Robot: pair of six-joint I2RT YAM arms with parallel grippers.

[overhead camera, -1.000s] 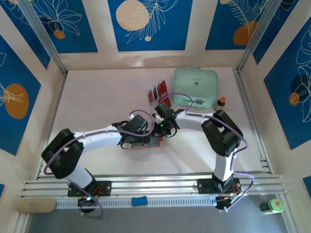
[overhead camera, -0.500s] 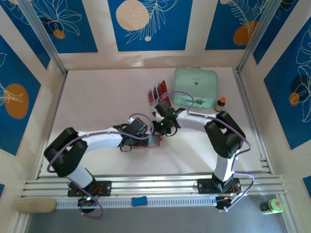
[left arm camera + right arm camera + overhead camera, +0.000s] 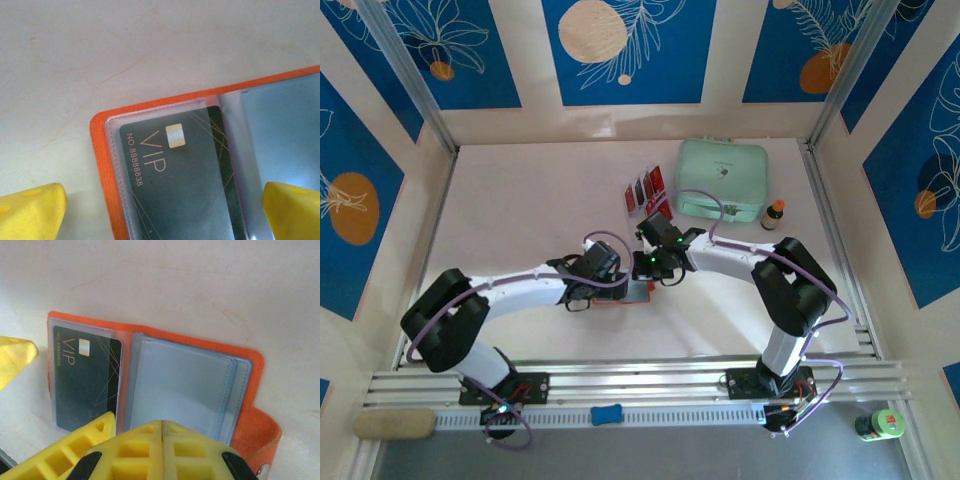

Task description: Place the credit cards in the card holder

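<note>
Orange card holder lies open on the table, a black card in its left sleeve. The left gripper straddles that card, jaws wide. The right gripper, pinched shut and holding nothing, hovers at the holder's near edge.

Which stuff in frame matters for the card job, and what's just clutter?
For the job:
- orange card holder, lying open
- black card, already in one of its sleeves
- red and black cards, standing at the back of the table

Just lying about:
- green case
- small bottle
- green can
- blue piece
- beige pad
</note>
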